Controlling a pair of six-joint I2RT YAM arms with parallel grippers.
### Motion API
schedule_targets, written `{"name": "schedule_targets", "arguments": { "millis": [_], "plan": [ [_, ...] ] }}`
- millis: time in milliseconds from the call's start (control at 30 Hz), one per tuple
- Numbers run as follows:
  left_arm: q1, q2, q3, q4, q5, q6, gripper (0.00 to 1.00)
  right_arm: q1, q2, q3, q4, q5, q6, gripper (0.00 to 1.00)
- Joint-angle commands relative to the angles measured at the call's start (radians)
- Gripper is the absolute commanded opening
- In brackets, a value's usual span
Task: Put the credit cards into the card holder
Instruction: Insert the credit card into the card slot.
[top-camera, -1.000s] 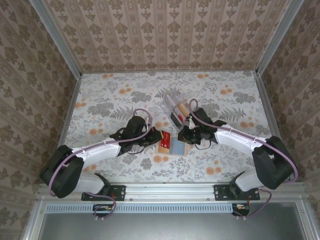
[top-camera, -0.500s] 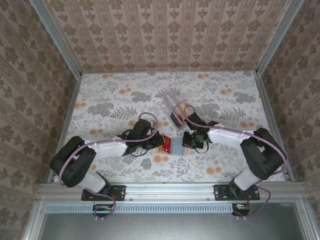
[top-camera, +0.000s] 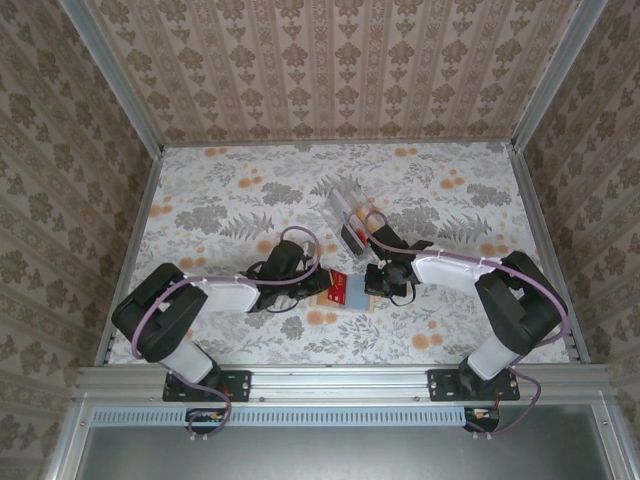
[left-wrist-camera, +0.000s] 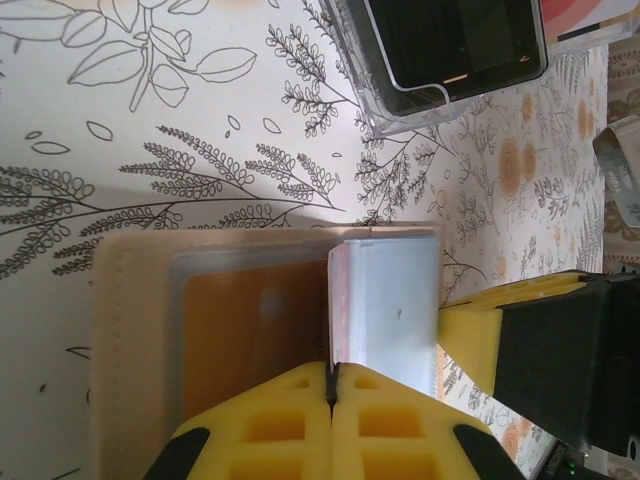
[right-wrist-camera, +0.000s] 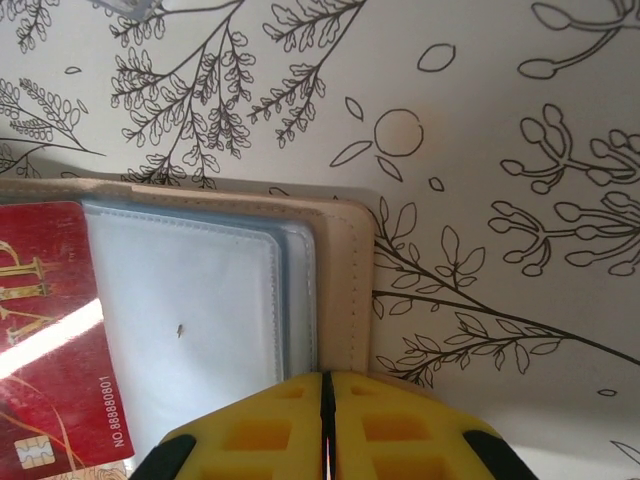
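Left tool (top-camera: 321, 287) sat at the left edge of the open wallet (top-camera: 350, 294), fingers fully together. In its wrist view the red card's thin edge ran straight into the seam of the left tool (left-wrist-camera: 331, 388). Red card (top-camera: 336, 283) was held over the wallet's left half, in the left tool's tips, not in the holder (top-camera: 338, 193). Grey sleeve filled the wallet's middle, tan border around it.

Right tool (top-camera: 373, 281) was at the wallet's right edge, fingers nearly together. In its wrist view the right tool (right-wrist-camera: 324, 392) met the wallet (right-wrist-camera: 345, 290) at the tan border, nothing seen between the fingers. The red card (right-wrist-camera: 48, 340) was well left of the tips, across the grey sleeve.

Holder stood on the counter (top-camera: 220, 210) just behind the wallet, apart from both tools, with a dark card (left-wrist-camera: 450, 35) upright in it.

Writing: red card showed "No." plus a run of 8s along its edge, gold chip beside it; gold lettering cropped, unreadable.
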Motion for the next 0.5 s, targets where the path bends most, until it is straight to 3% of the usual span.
{"name": "schedule_targets", "arguments": {
  "millis": [0,467],
  "plan": [
    [-0.018,0.035,-0.016,0.03,0.03,0.017,0.0,0.001,0.062,-0.015,-0.036,0.08,-0.011,0.11],
    [-0.05,0.06,-0.003,-0.01,0.039,0.053,0.01,0.001,0.077,-0.008,-0.034,0.08,-0.013,0.11]
  ]
}}
